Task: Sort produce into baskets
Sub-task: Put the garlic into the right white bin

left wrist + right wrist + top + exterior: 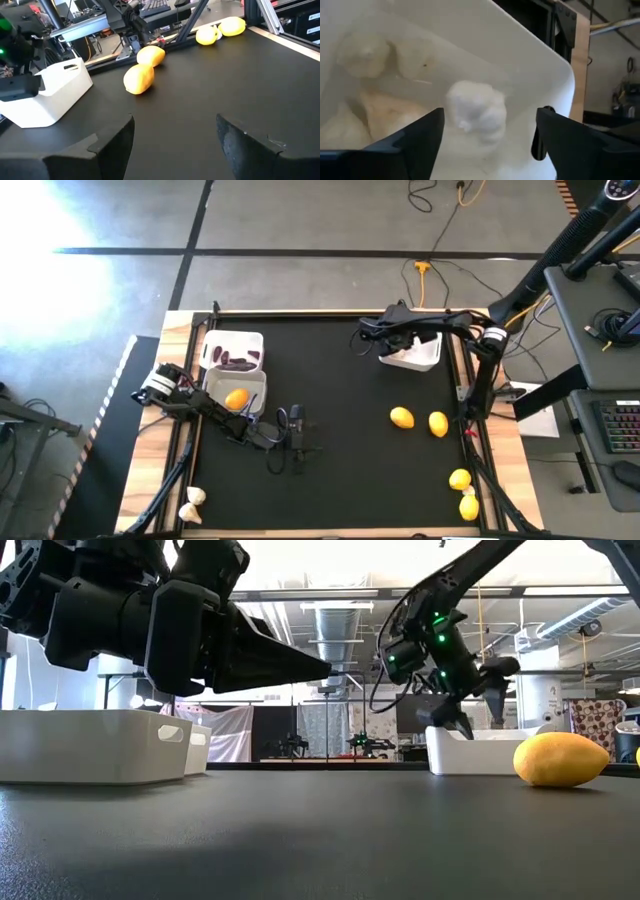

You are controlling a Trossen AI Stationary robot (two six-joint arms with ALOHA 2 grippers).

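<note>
Right gripper (pixel 487 142) hangs over the far-right basket (pixel 418 356), fingers spread wide with a white garlic bulb (pixel 476 111) showing between them, seemingly free of both pads; more pale bulbs lie on the basket floor. Whether the bulb is resting or dropping cannot be told.

Left gripper (pixel 296 442) sits low over the mat at centre, fingers wide and empty, facing two lemons (pixel 144 70) mid-table.

Left side: one basket (pixel 216 345) holds purple pieces, the next basket (pixel 259 383) holds one lemon (pixel 237 398). Two more lemons (pixel 465 493) lie at the near-right corner, with something small and white touching them. Two garlic bulbs (pixel 192 503) rest on the mat at its near-left corner.

Risks, as judged:
- The lemons are ovals, so a finger touching one off-centre could roll it away.
- The corner pair sits against the frame rail, leaving tight finger room.
- Bulbs at the mat's near-left corner may get nudged.
- Right fingers could clip the basket wall on lifting and shift the basket.
</note>
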